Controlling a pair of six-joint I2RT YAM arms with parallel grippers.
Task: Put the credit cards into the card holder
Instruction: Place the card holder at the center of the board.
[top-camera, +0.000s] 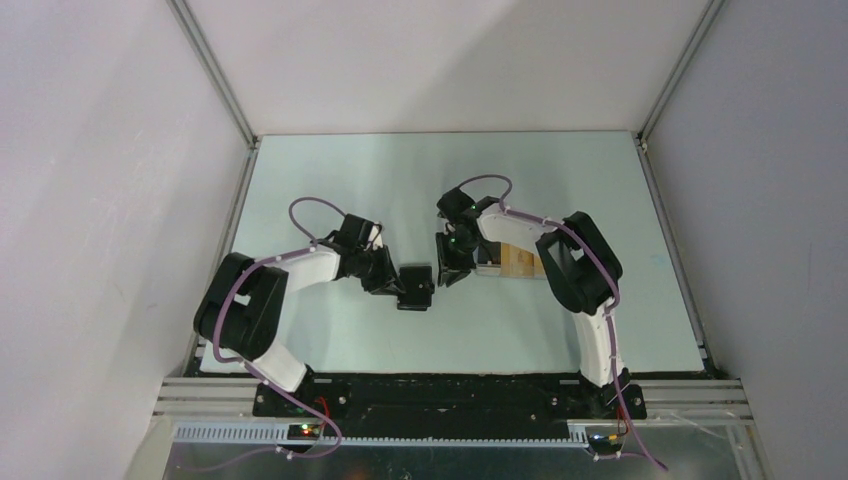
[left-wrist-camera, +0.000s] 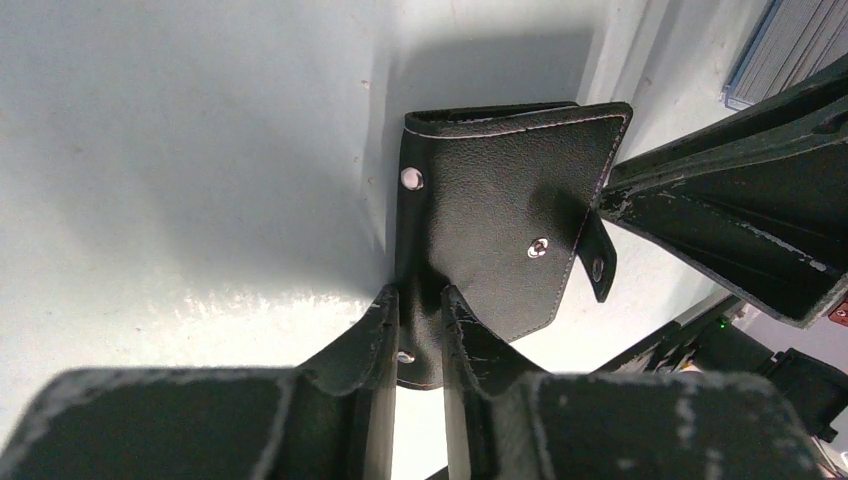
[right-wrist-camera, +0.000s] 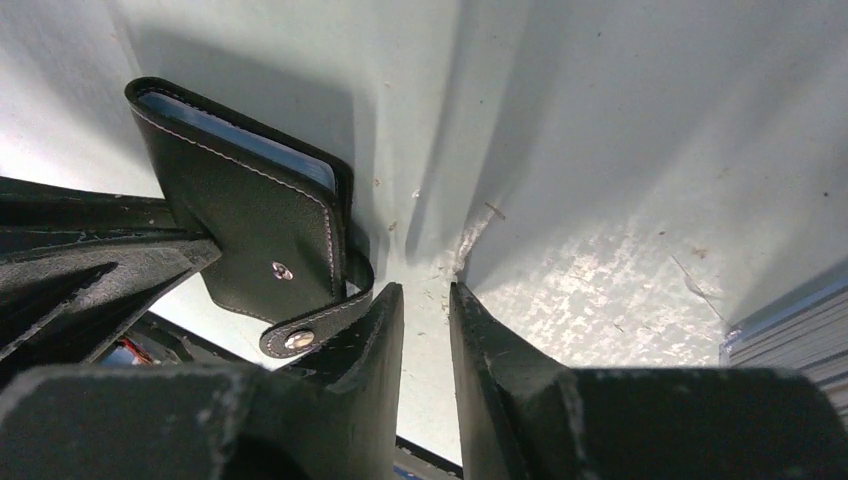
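Observation:
The black card holder is lying on the table, its edge pinched between the fingers of my left gripper. It is folded, with its stud on the face and its strap hanging loose. Blue lining shows at its top edge in the right wrist view. My right gripper is just right of the holder. Its jaws stand a narrow gap apart with only table between them, and the strap lies against the outside of its left finger. The orange-yellow credit cards lie stacked under the right arm.
The card stack's edges show at the top right of the left wrist view and at the lower right of the right wrist view. The pale table is bounded by white walls at the left, back and right.

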